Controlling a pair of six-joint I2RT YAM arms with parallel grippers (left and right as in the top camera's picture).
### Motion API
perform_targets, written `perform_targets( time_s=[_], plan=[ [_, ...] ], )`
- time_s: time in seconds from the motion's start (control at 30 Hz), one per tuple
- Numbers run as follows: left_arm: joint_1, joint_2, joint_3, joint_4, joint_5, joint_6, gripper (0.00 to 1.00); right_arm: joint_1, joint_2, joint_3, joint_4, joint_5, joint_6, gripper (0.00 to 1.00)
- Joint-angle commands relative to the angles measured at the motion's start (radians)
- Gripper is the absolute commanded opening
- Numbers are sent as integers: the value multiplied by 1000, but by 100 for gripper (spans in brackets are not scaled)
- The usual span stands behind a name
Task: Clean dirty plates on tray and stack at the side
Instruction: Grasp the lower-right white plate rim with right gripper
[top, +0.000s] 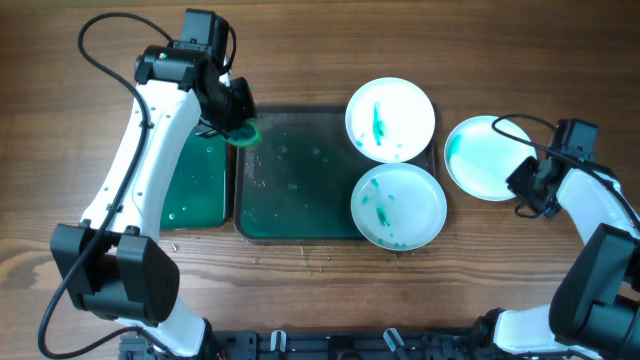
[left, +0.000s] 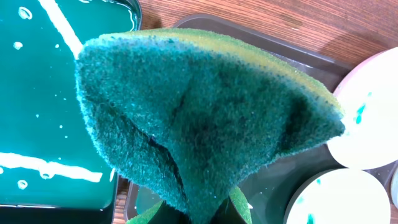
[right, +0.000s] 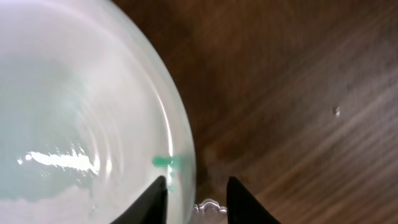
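Two white plates smeared with green, a far one (top: 390, 118) and a near one (top: 398, 205), lie on the right part of the dark wet tray (top: 295, 180). My left gripper (top: 238, 112) is shut on a green sponge (top: 245, 131), held over the tray's far left corner. In the left wrist view the sponge (left: 199, 106) fills the frame above the jaws (left: 199, 214). A third plate (top: 485, 157), with a faint green film, lies on the table right of the tray. My right gripper (top: 522, 180) is open, straddling that plate's right rim (right: 186, 155), its jaws (right: 198, 199) either side.
A bin of green water (top: 195, 180) stands left of the tray and also shows in the left wrist view (left: 43, 112). Bare wooden table (top: 560, 80) surrounds the third plate. Small water drops lie on the table in front of the tray.
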Motion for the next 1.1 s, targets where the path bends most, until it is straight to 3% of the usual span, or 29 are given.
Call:
perform_targets(
  time_s=[0.0,0.1,0.2,0.33,0.43,0.63,0.87,0.93,1.03,1.07],
  plan=[
    [-3,-2,2,0,13,-13,4,0,-23,113,-173,-122,-54,43],
    [-3,-2,2,-1,13,-13,4,11,-60,188,-336,-369,-155,43],
    [-3,-2,2,-1,13,-13,4,66,-65,177,-365,-608,-290,44],
    [-3,-2,2,-1,13,-13,4,200,-63,144,-370,-488,-302,44],
    [-3,-2,2,-6,13,-13,4,299,-62,127,-359,-290,-211,44],
    [-3,-2,2,-15,12,-13,4,401,-55,72,-261,-187,-207,40],
    [-3,-2,2,-16,12,-13,4,404,-6,34,-203,-191,-207,20],
    [-3,-2,2,-16,13,-13,4,404,-2,34,-200,-200,-208,19],
    [-3,-2,2,-16,12,-13,4,404,-2,34,-200,-266,-233,5],
    [-3,-2,2,-16,12,-13,4,404,-3,34,-199,-280,-233,4]
  ],
)
